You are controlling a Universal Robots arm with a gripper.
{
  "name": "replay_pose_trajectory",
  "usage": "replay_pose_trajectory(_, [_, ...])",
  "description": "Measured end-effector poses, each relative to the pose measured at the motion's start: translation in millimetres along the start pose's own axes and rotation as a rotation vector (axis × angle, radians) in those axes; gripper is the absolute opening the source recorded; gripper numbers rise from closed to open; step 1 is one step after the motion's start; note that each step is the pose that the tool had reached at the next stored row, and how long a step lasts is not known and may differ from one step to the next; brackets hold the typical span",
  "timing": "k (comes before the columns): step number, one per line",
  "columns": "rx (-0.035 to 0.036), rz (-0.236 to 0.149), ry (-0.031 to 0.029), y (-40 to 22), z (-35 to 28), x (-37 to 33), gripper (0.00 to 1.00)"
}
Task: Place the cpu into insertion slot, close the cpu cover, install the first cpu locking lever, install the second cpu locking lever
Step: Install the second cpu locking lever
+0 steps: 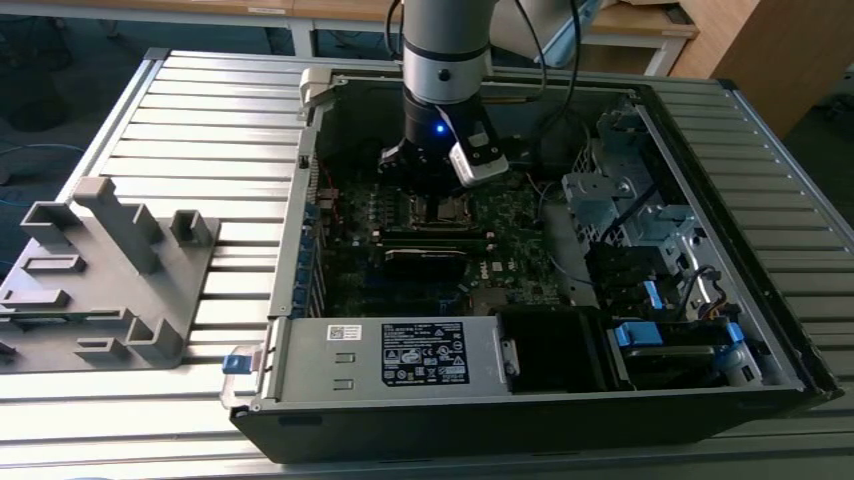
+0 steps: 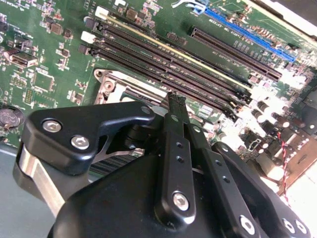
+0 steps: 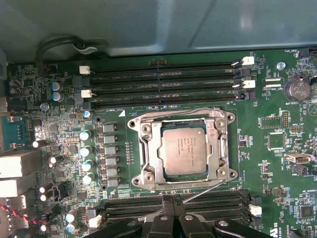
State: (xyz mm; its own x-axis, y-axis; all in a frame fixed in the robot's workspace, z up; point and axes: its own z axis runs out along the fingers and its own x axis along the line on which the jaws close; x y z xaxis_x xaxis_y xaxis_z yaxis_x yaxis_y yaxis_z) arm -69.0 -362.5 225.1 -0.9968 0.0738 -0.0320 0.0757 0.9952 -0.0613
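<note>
Inside the open computer case [image 1: 747, 250] on the desk [image 1: 200, 120], the gripper [image 3: 172, 208] hovers with its 2 fingers [image 2: 176, 129] pressed together and empty, just beside the insertion slot [image 3: 141, 148], where the cpu [image 3: 184, 148] lies seated under the closed cpu cover [image 3: 218, 134].

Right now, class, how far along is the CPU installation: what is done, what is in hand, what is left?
Done: the cpu sits in the insertion slot, and the cpu cover looks closed over it. In hand: the tool is at a thin metal lever lying angled off the socket edge. Left: one locking lever, which does not yet look latched.
</note>
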Motion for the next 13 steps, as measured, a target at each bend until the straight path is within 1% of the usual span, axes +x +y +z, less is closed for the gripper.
replay_pose_trajectory(5, [0.0000,0.000,0.0000,-0.1,1.1,1.6,0.11])
replay_pose_trajectory(13, [-0.0001,0.000,0.0000,0.0,1.3,1.7,0.11])
